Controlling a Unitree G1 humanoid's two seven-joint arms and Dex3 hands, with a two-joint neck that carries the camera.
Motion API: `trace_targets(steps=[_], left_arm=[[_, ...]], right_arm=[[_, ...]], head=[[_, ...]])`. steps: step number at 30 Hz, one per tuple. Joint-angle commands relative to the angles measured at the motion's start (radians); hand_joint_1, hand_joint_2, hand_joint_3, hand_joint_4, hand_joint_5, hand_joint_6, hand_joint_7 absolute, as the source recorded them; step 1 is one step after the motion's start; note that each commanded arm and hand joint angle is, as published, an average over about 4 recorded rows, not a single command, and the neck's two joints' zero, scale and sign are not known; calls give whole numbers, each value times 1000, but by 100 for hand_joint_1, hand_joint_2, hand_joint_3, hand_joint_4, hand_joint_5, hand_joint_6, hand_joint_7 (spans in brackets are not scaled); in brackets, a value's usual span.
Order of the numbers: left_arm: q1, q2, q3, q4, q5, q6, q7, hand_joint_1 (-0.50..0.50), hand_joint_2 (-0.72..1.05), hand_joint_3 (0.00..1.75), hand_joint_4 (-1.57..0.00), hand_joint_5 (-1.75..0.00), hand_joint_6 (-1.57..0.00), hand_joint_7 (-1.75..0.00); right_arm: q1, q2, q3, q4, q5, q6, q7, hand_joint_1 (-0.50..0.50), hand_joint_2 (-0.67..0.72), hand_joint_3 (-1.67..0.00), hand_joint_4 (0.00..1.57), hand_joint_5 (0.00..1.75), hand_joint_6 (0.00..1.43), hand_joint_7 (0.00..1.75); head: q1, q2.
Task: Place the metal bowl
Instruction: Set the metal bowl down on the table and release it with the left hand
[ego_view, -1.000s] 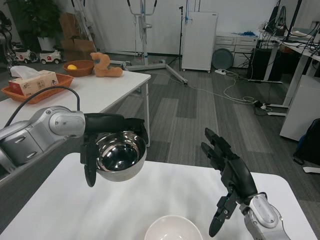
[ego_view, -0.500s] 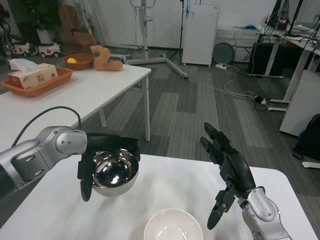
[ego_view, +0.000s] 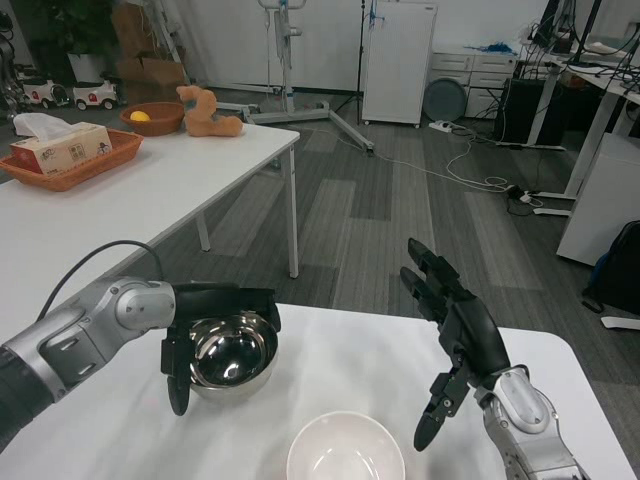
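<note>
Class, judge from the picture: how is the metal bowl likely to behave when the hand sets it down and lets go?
The metal bowl, held by the left hand, looks rigid and thin-walled, so probably light. Its mirror-polished surface suggests it may slip in the fingers. The rounded underside could let it rock or slide on the smooth white table.

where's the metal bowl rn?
Head view, left side: the metal bowl sits in the left robot hand low over the white table, up-left of the white bowl.

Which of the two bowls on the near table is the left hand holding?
The metal bowl, shiny and steel-coloured, gripped at its rim by the left hand. The white bowl sits untouched at the table's front edge.
</note>
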Motion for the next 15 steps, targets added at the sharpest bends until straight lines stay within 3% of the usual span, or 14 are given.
trace_targets(steps=[1, 4, 9, 13, 15], left_arm=[[24, -12, 12, 21, 1, -9, 3, -10, 85, 59, -81, -175, -103, -166], [28, -18, 13, 32, -6, -9, 3, -10, 87, 52, -62, -175, -90, -150], [32, -22, 16, 43, -23, -7, 2, -7, 87, 52, -49, -175, -76, -129], [32, -22, 14, 53, -43, -3, -3, -6, 69, 35, -36, -175, -77, -103], [32, -22, 13, 57, -45, -3, -4, -6, 63, 35, -32, -175, -78, -99]], right_arm=[[-14, -2, -3, 9, 12, -10, -5, -43, 53, 0, 0, 0, 0, 0], [-14, -2, -3, 9, 13, -10, -5, -43, 53, 0, 0, 0, 0, 0], [-14, -1, -3, 9, 14, -11, -6, -42, 53, 0, 0, 0, 0, 0], [-14, 0, -3, 11, 15, -11, -7, -43, 53, 0, 0, 0, 0, 0], [-14, 0, -3, 11, 16, -12, -7, -42, 53, 0, 0, 0, 0, 0]], head=[[-2, -9], [-6, -16], [-9, -20], [-13, -21], [-13, -22]])
